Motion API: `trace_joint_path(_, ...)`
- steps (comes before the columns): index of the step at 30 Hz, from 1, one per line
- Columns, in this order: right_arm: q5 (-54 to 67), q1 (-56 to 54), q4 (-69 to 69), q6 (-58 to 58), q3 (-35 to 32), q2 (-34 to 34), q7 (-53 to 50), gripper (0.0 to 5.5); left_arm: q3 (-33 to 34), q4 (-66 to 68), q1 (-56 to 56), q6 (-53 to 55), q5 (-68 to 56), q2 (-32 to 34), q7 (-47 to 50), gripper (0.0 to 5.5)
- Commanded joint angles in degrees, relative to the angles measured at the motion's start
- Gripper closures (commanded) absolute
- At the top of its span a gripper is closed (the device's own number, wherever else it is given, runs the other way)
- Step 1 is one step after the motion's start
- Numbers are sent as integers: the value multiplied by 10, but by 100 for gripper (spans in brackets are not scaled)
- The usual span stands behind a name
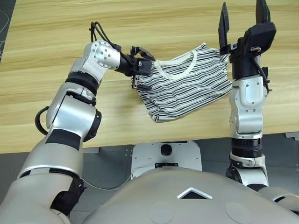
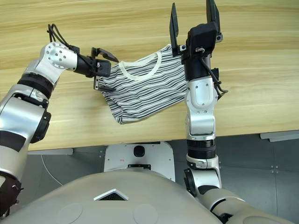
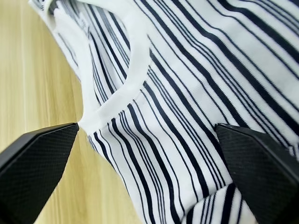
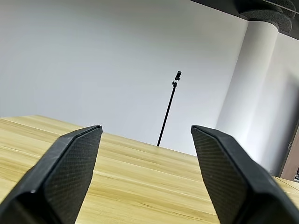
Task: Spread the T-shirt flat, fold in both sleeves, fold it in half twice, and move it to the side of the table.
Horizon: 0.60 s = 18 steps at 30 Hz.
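The T-shirt (image 1: 187, 88), white with dark stripes and a white collar, lies bunched and partly folded on the wooden table (image 1: 46, 46), close to its front edge. My left gripper (image 1: 142, 65) sits at the shirt's left side by the collar. In the left wrist view its fingers (image 3: 37, 163) stand wide apart over the striped cloth (image 3: 187, 70), open and not clamped on it. My right gripper (image 1: 243, 18) is raised above the shirt's right corner, pointing up and away from the table, open with nothing between its fingers (image 4: 65, 177).
Bare wood stretches behind and to both sides of the shirt. The table's front edge (image 1: 140, 145) runs just below the shirt's lowest corner. In the right wrist view a thin black stand (image 4: 168, 112) stands against a white wall beyond the table.
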Motion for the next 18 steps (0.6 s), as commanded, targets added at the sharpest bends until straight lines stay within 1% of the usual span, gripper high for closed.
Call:
trace_joint_path(1,4,-3,-4,-10,-11,0,-9,197,-5,-141,209,178,-11,-36,9,3)
trace_joint_path(5,2,-5,-1,-13,-13,2,-12,197,-11,-329,281,297,-50,-20,11,3)
trace_joint_path(9,1,-5,4,-17,-13,2,-16,197,-21,-458,329,382,-51,-9,26,3)
trace_joint_path(11,1,-5,6,-19,-13,3,-17,197,-26,-492,341,414,-53,-24,43,3)
trace_joint_path(15,2,-9,14,-23,-13,3,-17,197,-35,-520,335,459,-63,-75,86,3)
trace_joint_path(18,3,-12,20,-26,-12,4,-17,197,-22,-528,316,472,-73,-108,120,3)
